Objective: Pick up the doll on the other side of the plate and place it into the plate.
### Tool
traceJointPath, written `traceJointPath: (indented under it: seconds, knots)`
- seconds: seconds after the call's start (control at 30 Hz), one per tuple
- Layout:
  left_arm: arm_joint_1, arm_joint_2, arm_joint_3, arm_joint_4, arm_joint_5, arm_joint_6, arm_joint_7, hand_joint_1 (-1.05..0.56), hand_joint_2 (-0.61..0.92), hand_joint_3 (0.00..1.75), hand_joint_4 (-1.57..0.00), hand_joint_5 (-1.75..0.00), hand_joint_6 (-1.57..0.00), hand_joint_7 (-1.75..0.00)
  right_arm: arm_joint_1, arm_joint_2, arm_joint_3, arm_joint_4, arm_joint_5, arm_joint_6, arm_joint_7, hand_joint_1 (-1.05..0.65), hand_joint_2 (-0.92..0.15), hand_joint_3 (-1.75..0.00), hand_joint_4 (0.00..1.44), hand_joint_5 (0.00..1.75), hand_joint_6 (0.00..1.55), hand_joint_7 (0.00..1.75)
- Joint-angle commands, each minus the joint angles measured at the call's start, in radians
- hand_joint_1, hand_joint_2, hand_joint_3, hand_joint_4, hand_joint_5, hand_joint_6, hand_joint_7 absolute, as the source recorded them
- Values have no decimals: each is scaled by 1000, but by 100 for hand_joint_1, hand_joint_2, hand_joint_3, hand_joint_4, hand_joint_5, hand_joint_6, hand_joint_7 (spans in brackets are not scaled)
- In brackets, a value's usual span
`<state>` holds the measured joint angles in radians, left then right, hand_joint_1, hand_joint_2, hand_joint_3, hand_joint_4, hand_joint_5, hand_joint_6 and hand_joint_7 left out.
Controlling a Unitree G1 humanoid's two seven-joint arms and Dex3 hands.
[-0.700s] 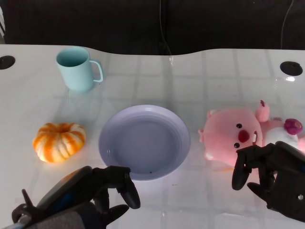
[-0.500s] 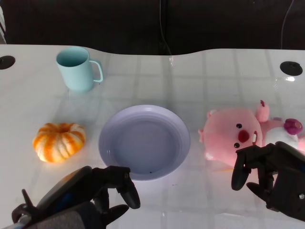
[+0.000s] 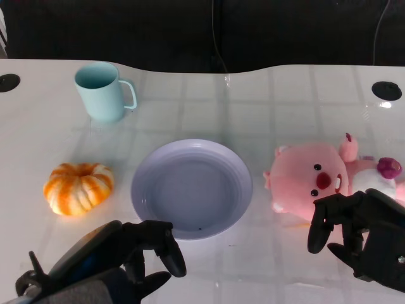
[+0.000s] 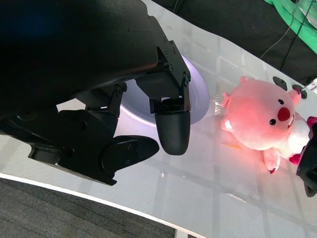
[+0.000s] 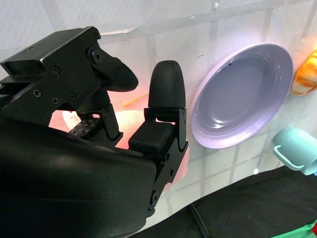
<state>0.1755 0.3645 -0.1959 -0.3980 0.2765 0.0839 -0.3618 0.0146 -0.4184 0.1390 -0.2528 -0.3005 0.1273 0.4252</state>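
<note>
Head view of the white tabletop (image 3: 297,95), read from its left edge to its right. A pale blue mug (image 3: 101,92) stands toward the far left corner. An orange-and-white pumpkin (image 3: 78,187) sits near the left edge, beside the plate but apart from it. At the near left edge the left hand (image 3: 136,253) hovers low with its fingers curled loosely inward and nothing between them; it reads as parked, since the doll lies out of its easy reach. The lavender plate (image 3: 234,166), the target, lies at mid-table and holds nothing. Right of the plate, close to its rim but not touching, the pink plush doll (image 3: 310,177) lies on its back near the right edge, face upward; the pumpkin occupies the opposite side, which marks the doll as the object named in the task. The right hand (image 3: 354,231) is poised just in front of the doll with fingers nearly closed and bent downward, holding nothing; whether a fingertip grazes the plush cannot be told. This posture suggests a pre-grasp: fingers yet to part wide enough to close around the soft body from the near side.
</note>
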Motion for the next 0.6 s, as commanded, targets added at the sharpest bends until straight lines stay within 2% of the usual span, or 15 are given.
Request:
traceJointPath:
  seconds: [0.03, 0.2, 0.37, 0.4, 0.47, 0.6]
  knots:
    - [-7, 10, 6, 0, -1, -2, -1, -13, 74, 70, -65, -166, -70, -114, -6, -6, -13, 8, 16, -15, -11, 2, -53, -105, 76, 158, 78, 124]
    - [-8, 10, 6, 0, -1, 4, -3, -13, 74, 70, -66, -168, -69, -114, 8, 47, -46, 19, 38, -60, -98, 2, -50, -106, 76, 151, 76, 121]
    - [-8, 12, 8, 2, -3, 0, -3, -13, 74, 70, -65, -170, -69, -115, 14, 102, -83, 48, 35, -166, -233, -4, -66, -63, 66, 115, 66, 73]
    - [-7, 12, 8, 4, -2, -6, -2, -13, 74, 70, -65, -170, -69, -115, 8, 107, -90, 57, 26, -182, -260, -5, -68, -58, 65, 110, 65, 67]
    - [-6, 13, 9, 1, -1, 1, -3, -14, 74, 71, -65, -169, -69, -115, -2, 106, -99, 69, 3, -202, -298, -11, -72, -49, 52, 91, 54, 49]
    - [-5, 14, 10, -4, -4, 6, -7, -13, 74, 71, -64, -169, -69, -114, -17, 78, -110, 71, -71, -200, -339, -24, -84, -24, 32, 67, 41, 23]
